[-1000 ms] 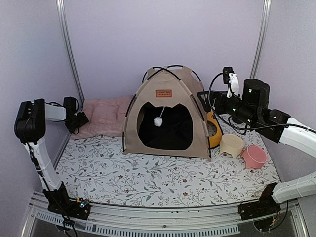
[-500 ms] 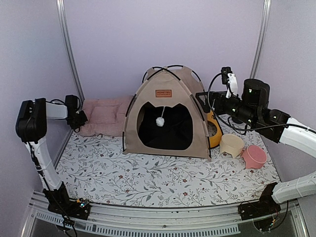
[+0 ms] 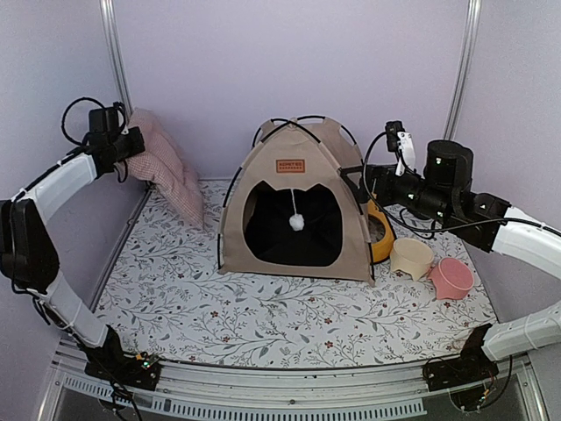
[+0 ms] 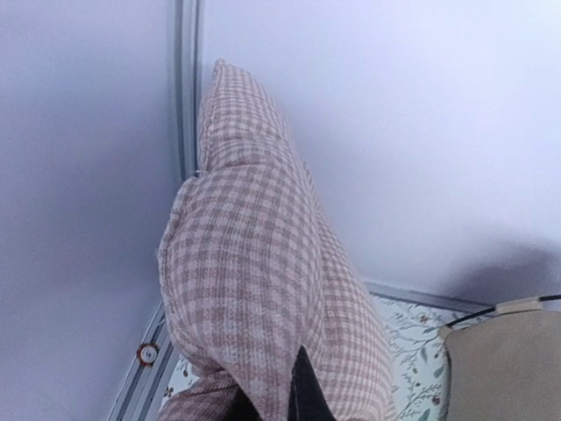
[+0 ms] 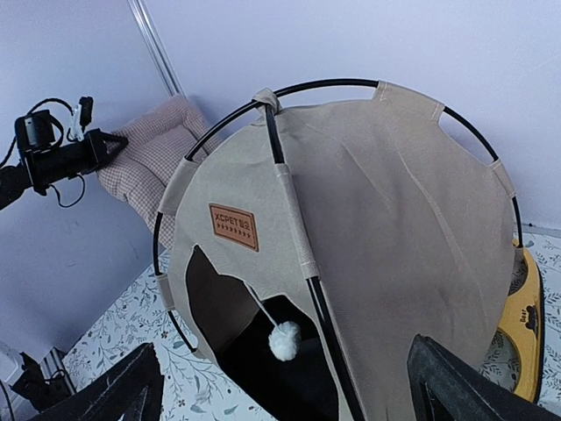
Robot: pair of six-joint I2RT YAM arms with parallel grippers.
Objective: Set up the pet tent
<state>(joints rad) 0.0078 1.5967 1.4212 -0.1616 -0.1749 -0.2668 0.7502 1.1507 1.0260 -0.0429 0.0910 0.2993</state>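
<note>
The pet tent [image 3: 302, 149] stands upright at the back middle of the mat: tan fabric, black crossed poles, brown label [image 3: 290, 165], dark doorway and a white pom-pom [image 3: 297, 223] on a string. It fills the right wrist view [image 5: 377, 202]. My right gripper [image 3: 355, 175] is open by the tent's upper right side, its fingers [image 5: 114, 390] apart and holding nothing. My left gripper [image 3: 131, 145] is raised at the back left, shut on the pink checked cushion [image 3: 171, 171]. The cushion [image 4: 254, 263] hangs from it, lower end near the mat.
A yellow bowl stand [image 3: 381, 230] sits behind the tent's right corner. A cream bowl [image 3: 412, 257] and a pink bowl [image 3: 451, 277] lie to its right. The floral mat [image 3: 263, 307] covers the table. Walls and metal posts [image 3: 118, 79] close in the back and sides.
My left gripper shut on the cushion's edge and lifted it off the mat, up toward the back left corner. The pom-pom swung slightly. The right gripper shifted a little left.
</note>
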